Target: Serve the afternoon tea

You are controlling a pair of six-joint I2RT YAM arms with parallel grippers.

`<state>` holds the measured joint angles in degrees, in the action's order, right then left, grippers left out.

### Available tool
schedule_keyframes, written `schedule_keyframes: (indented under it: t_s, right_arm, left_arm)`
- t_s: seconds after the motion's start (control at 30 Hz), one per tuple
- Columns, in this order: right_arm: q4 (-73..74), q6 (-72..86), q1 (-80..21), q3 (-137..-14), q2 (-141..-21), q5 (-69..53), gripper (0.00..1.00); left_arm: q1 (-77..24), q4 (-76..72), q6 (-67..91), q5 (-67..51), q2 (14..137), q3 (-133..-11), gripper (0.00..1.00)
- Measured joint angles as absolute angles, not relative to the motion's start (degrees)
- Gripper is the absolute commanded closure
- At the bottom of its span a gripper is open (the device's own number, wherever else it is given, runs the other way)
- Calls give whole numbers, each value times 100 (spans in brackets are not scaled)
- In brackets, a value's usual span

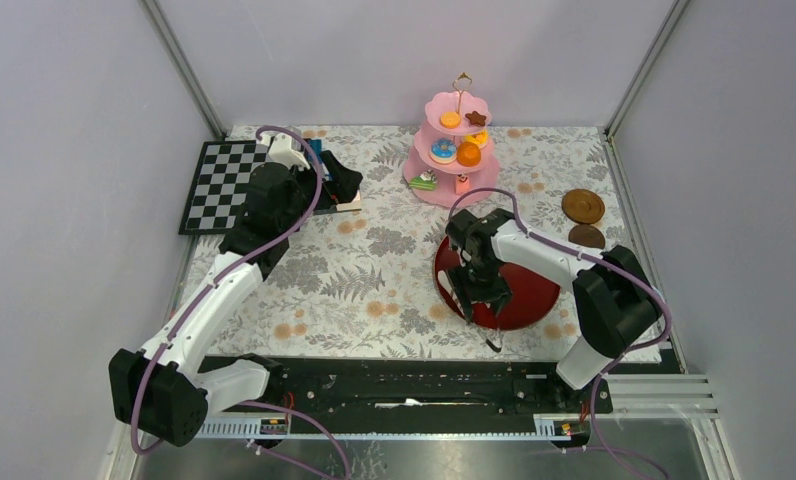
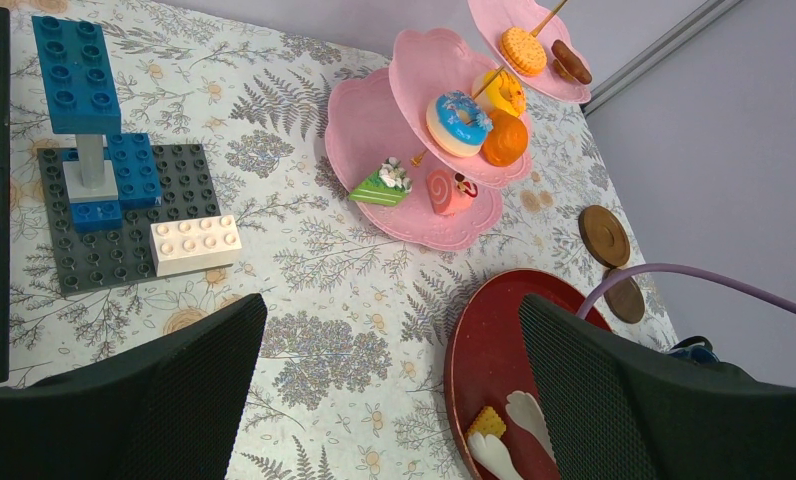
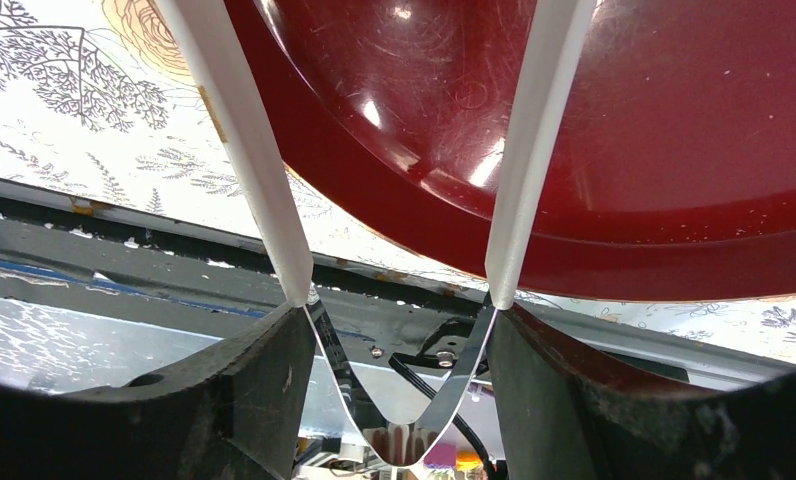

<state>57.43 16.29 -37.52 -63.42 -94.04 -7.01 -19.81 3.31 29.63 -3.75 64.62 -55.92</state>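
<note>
**Fig.** Serving stage, tongs in hand. My right gripper (image 1: 479,290) is clamped on the white tongs (image 3: 246,150) close to their sprung metal bend. One finger presses each blade from outside, so squeezing the fingers should bring the tips together. The blades stand apart and carry nothing that I can see. They reach out over the dark red tray (image 3: 624,150), a glossy, lightly scuffed round dish with a raised rim.

In the left wrist view the spoon-shaped tong tips lie just beside a square yellow biscuit (image 2: 486,422) on that tray, which I judge to be the piece to take next. My left gripper (image 2: 389,325) hangs with its jaws spread wide and empty. It sits near the brick model (image 2: 124,230) at the far left, presumably to leave the middle free.

The pink three-tier stand (image 2: 374,130) has scalloped plastic plates on a gold post and sits at the far middle of the fern-printed cloth (image 2: 324,350). It already bears:
- a blue-iced donut (image 2: 457,122)
- an orange cake (image 2: 505,138)
- a round biscuit (image 2: 523,50)
- a brown biscuit (image 2: 571,62)
- a green cake slice (image 2: 381,186)
- a pink roll (image 2: 444,190)

Two brown round saucers (image 1: 582,206), flat and matte, lie near each other to the right of the stand. No cup shows in any view
</note>
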Motion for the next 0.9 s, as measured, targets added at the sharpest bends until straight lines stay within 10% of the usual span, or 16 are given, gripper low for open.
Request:
schedule_keyframes:
  t_s: [0.9]
  right_arm:
    - [5653,1833,-3789,-6326,-9421,-340,58]
  left_arm:
    - [-1986,331,2963,-375,6462,-5592,1]
